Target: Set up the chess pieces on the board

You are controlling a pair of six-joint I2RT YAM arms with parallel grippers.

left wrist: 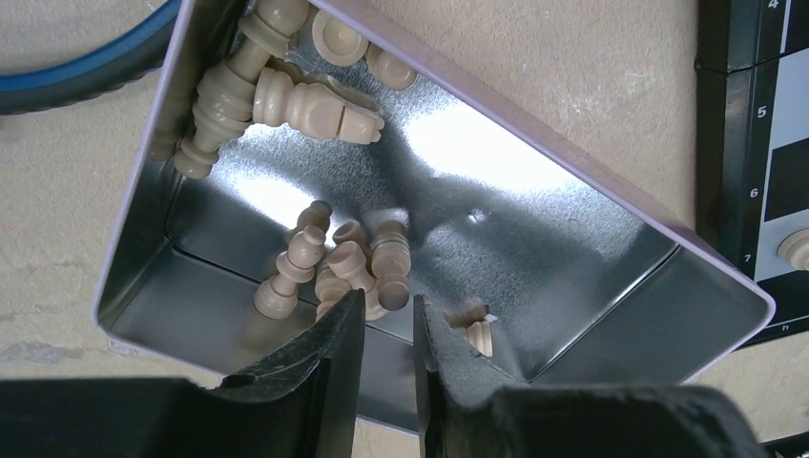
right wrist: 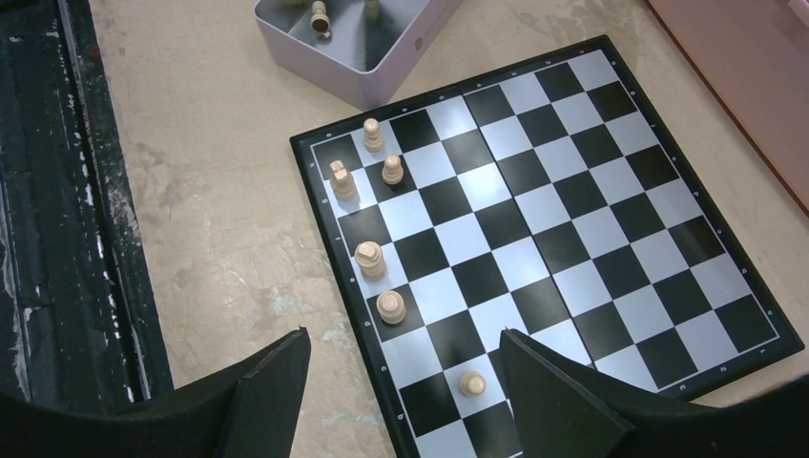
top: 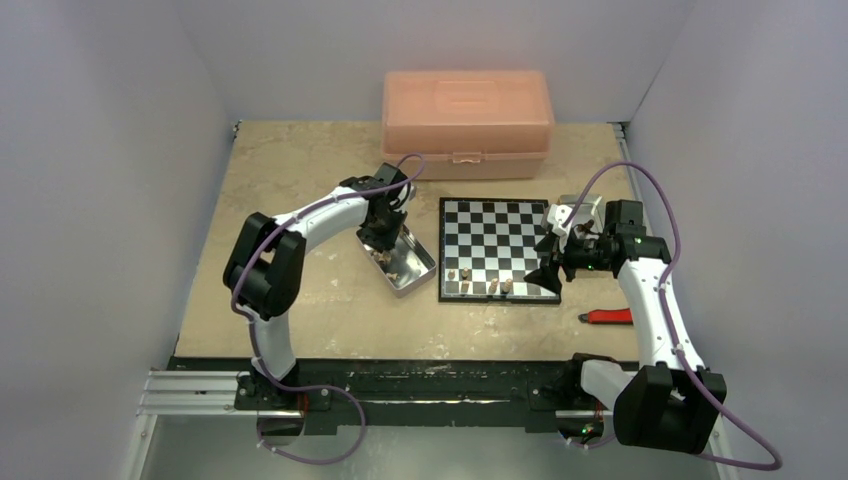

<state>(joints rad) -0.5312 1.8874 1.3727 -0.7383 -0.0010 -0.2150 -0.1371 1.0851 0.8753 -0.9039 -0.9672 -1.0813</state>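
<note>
Tan chessmen (right wrist: 370, 260) standing: I count six on chessboard (right wrist: 572, 191)
Tin (left wrist: 534, 191): many left
Left hand (left wrist: 388, 307): slightly parted, empty
Right hand (right wrist: 403, 342): released

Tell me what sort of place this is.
Probably a robot lab cell: white walls box in a table, two arms are bolted to a rail at its near edge, and a board and tin lie on it.

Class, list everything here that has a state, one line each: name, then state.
Tin, open, lidless.
Pieces in tin, lying loose.
Board, unfolded flat.
Pieces on board, six, upright.
Box, lid shut.
Left end effector, open narrowly, empty, over tin.
Right end effector, open wide, empty, above board.
</note>
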